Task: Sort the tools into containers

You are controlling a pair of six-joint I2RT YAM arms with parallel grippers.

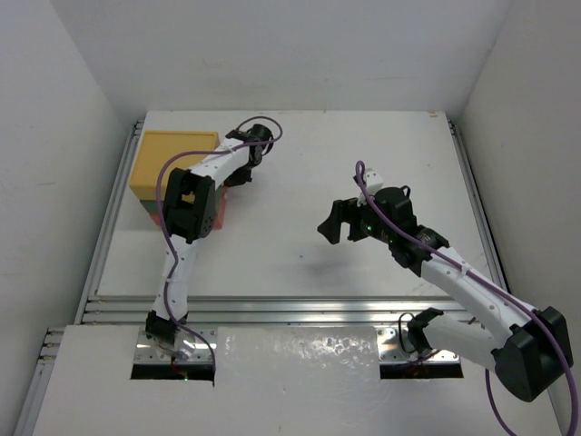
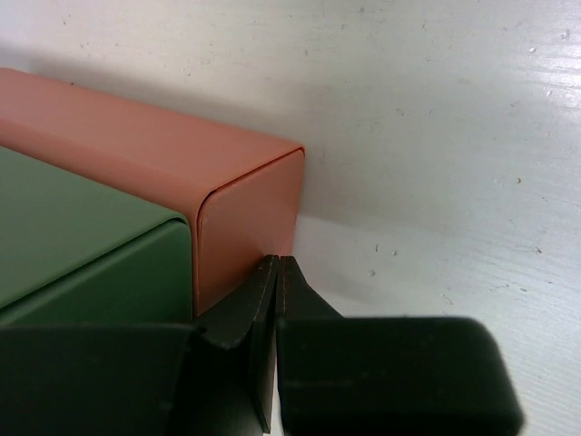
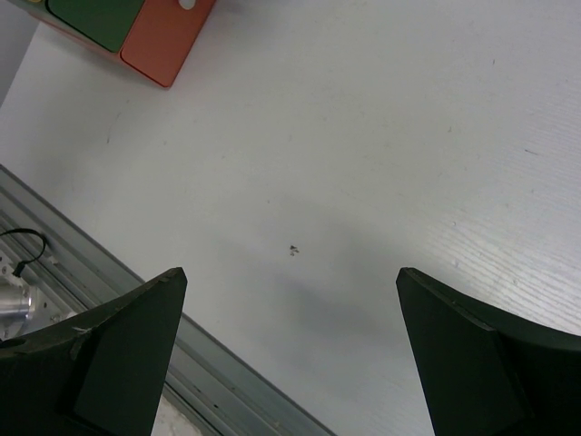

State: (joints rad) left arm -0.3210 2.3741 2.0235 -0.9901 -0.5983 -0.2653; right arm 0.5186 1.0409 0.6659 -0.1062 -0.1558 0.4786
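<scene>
The containers stand stacked at the table's far left: yellow box (image 1: 172,159) on top, dark green box (image 2: 73,227) in the middle, red-orange box (image 2: 136,136) at the bottom. My left gripper (image 2: 277,262) is shut and empty, its tips by the right face of the red-orange box; in the top view it (image 1: 238,174) sits at the stack's right side. My right gripper (image 3: 290,277) is open and empty above bare table; in the top view it (image 1: 334,222) is at mid-table. The green box (image 3: 91,18) and red-orange box (image 3: 168,36) show at the right wrist view's top left. No tools are in view.
A metal rail (image 1: 300,309) runs along the table's near edge and also shows in the right wrist view (image 3: 136,309). White walls close in the table on the left, back and right. A small dark speck (image 3: 293,249) marks the table under the right gripper.
</scene>
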